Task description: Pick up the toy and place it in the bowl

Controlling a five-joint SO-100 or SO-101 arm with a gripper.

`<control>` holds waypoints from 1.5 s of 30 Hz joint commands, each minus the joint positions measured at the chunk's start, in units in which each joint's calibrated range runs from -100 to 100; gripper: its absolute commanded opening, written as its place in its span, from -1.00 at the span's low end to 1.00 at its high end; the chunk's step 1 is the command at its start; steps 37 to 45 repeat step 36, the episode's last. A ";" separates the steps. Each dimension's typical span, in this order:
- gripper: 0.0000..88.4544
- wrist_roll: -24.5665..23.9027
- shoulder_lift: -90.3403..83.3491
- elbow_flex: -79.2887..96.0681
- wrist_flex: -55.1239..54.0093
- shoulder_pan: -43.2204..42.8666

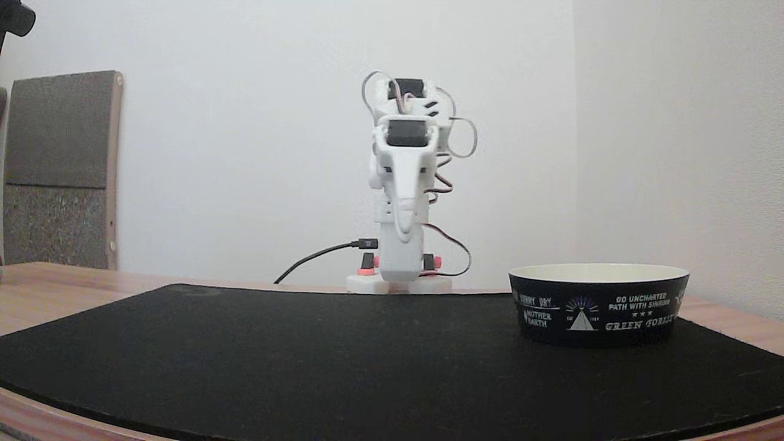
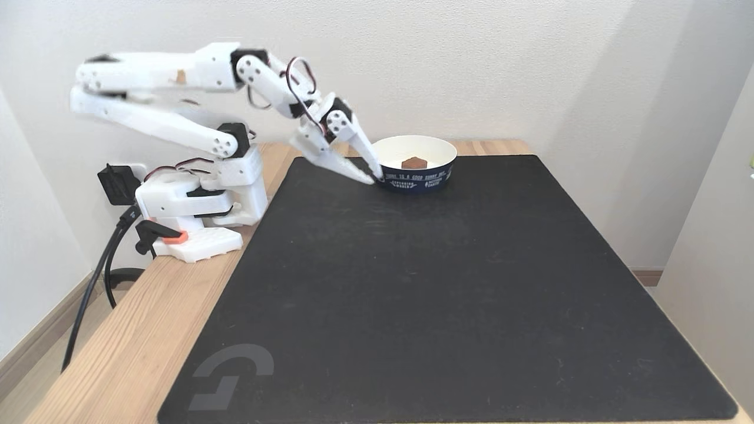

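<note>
The small brown cube toy [image 2: 414, 162] is seen resting inside the shallow black bowl with cream interior [image 2: 439, 176]. The white gripper [image 2: 373, 176], empty and nearly closed, is up off the mat, well to the side of the bowl.

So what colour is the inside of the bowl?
Cream-white inside the bowl, clearest in the fixed view from above.

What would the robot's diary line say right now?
toy: lying inside bowl | gripper: empty, jaws together, tips in the air, clear of the bowl | mat: bare
</note>
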 commanded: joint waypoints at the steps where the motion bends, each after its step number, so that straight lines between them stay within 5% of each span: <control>1: -0.90 0.00 -16.63 10.79 0.35 -1.78; 6: -0.90 0.00 -34.30 22.42 6.36 -1.94; 45: -0.89 0.37 -33.72 22.42 6.19 -1.28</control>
